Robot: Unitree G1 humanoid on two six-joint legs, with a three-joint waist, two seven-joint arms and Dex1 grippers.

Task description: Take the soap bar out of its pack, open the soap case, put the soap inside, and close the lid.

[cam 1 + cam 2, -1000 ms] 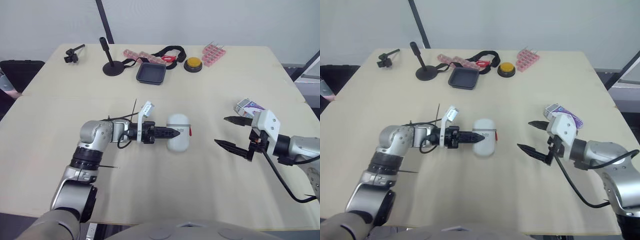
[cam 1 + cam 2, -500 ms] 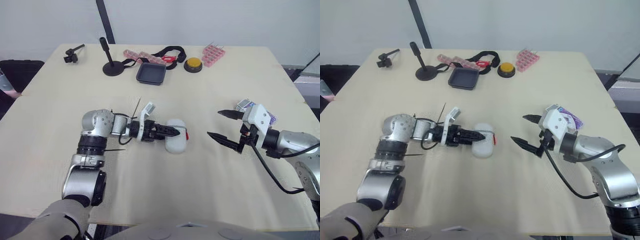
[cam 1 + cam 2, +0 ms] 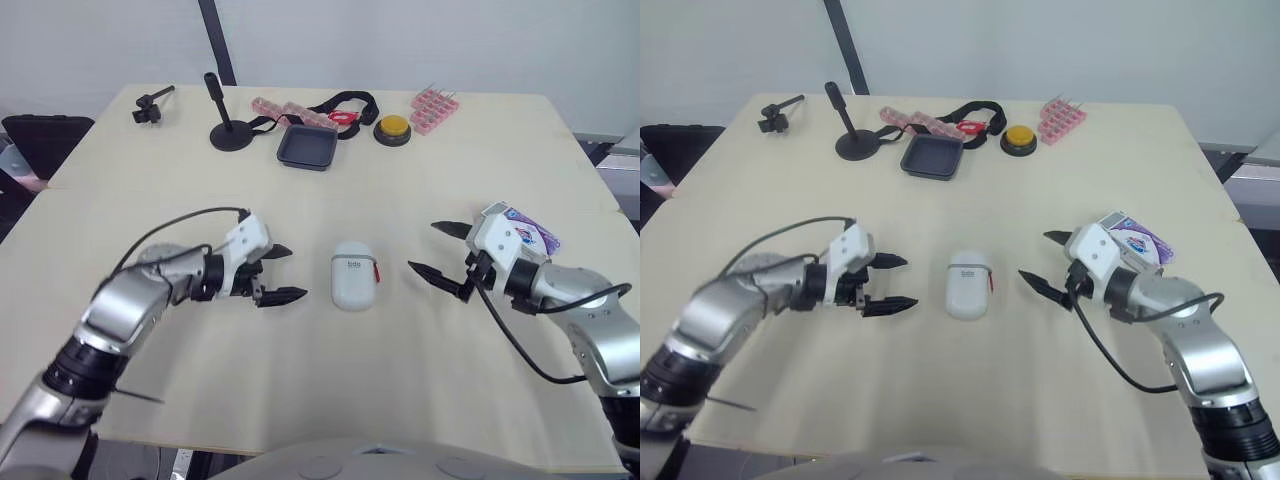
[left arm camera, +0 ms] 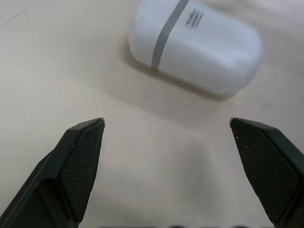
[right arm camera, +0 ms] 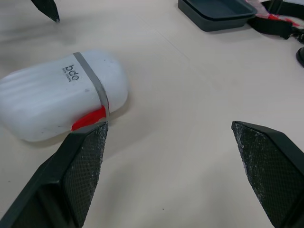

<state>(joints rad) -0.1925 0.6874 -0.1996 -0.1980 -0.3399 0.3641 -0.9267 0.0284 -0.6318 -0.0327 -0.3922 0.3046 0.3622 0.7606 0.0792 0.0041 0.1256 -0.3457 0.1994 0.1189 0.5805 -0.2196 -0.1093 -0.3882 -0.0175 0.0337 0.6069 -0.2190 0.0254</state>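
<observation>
The left gripper (image 3: pixel 291 272) has its jaws wide apart and empty, tips aimed at the soap case (image 3: pixel 354 276) from just beside it, not touching; the right gripper (image 3: pixel 425 248) faces the case from the opposite side, jaws likewise spread and holding nothing, near the case's red latch (image 5: pixel 89 118); the white case lies flat between the two with its lid shut and a grey band around its middle; the soap pack (image 3: pixel 530 233), purple and white, lies behind the right gripper's wrist, toward the worktop's right edge; the worktop (image 3: pixel 330 390) is pale and matte, with a seam running across it; along its far side are a black tray (image 3: pixel 306 146), a yellow button (image 3: pixel 392 127), a pink rack (image 3: pixel 433 104), a black strap (image 3: pixel 345 103), a round-based black stand (image 3: pixel 228 131) and a small black clamp (image 3: pixel 152 103); beyond is a plain pale-grey wall crossed by a dark slanted pole (image 3: pixel 216 42).
</observation>
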